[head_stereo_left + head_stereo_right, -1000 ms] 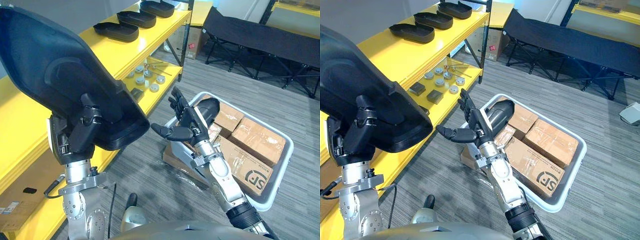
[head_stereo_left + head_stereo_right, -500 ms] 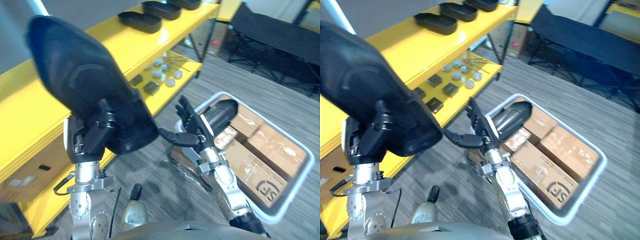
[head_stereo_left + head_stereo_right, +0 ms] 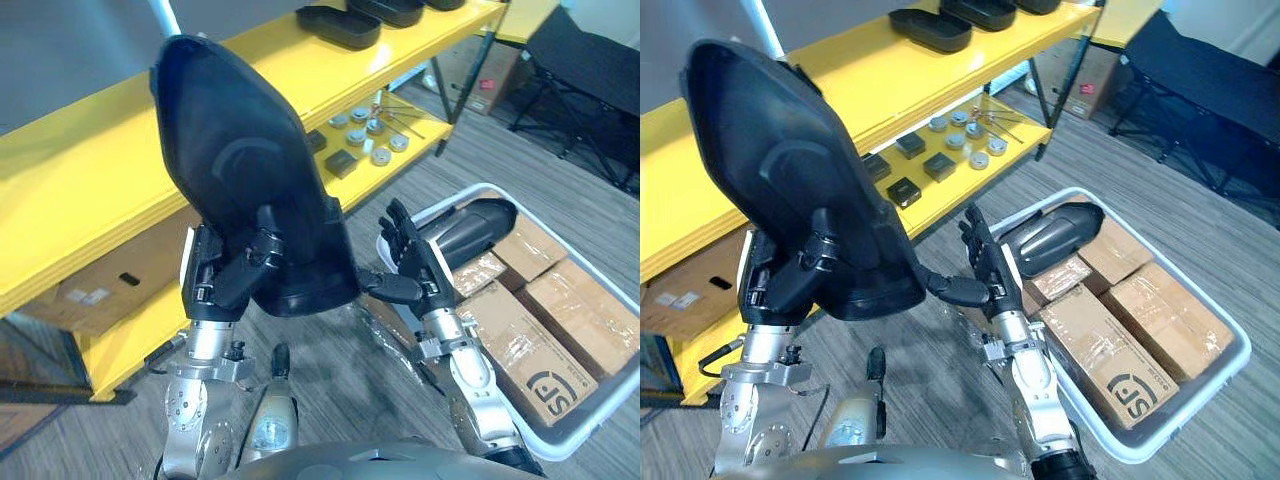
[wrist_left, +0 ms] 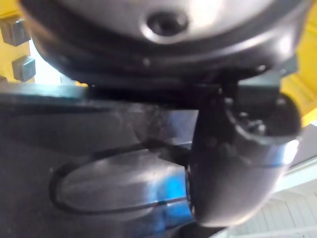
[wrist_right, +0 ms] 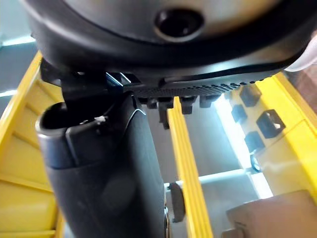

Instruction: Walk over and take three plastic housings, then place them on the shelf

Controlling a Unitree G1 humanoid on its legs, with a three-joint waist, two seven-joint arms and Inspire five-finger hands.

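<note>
Placing step, by the look of it: the left robot hand [image 3: 225, 282] grips a black housing [image 3: 240, 185] upright beside the yellow shelf [image 3: 95, 175], and the right robot hand [image 3: 417, 277] hangs spread and empty. Next move likely calls for laying it flat on top

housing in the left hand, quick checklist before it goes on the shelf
1. Grip: the left hand has its fingers curled round the lower edge of the housing: ok.
2. Spare hand: the right hand is open, holds nothing and is beside the housing's lower edge: ok.
3. Landing spot: the near stretch of the shelf top is bare yellow: ok.
4. Laid flat for setting down: not ok, it stands on end.
5. Apart from the other housings: they sit at the shelf's far end: ok.
6. Lower edge above shelf-top height: cannot tell.
</note>
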